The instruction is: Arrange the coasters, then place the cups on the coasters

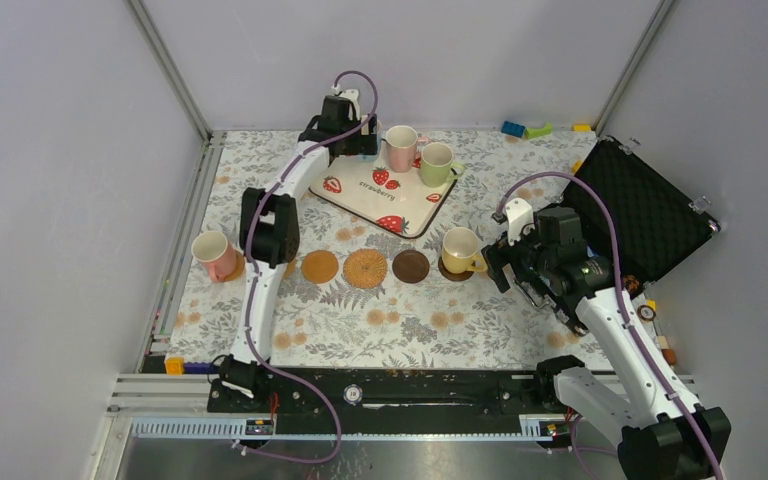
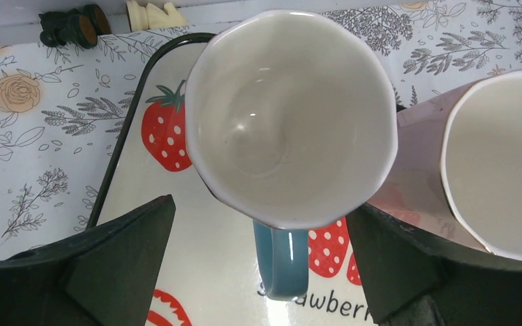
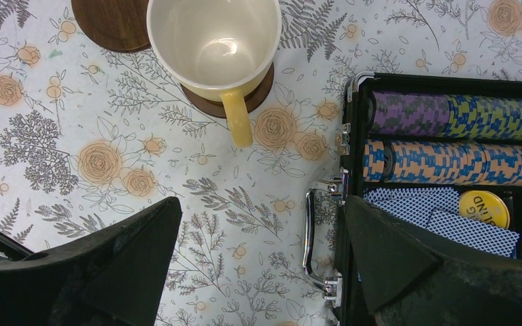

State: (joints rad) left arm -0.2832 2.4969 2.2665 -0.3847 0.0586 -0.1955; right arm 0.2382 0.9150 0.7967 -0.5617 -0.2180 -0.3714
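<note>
Left gripper: I have the left gripper wide open and empty at the far side, over the tray. The blue-handled cup is just ahead of it, with nothing closed on it.
Right gripper: The right gripper is also open and empty. It hovers over the table right of the yellow cup and apart from it, with the case on its other side.
Cups done: I count two. The yellow cup sits on a dark coaster at the right end of the row. The left pink cup sits on a coaster at the left end.
Cups left: The blue-handled cup, the far pink cup and the green cup stand on the tray. I can't find a sixth.
Coasters: They lie in a row across the middle. The tan coaster, woven coaster and bare dark coaster lie uncovered. My left arm hides the gap beside the left pink cup, so I cannot tell whether a sixth is there.
Progress: I judge the coasters arranged and most of the cups yet to be placed.
</note>
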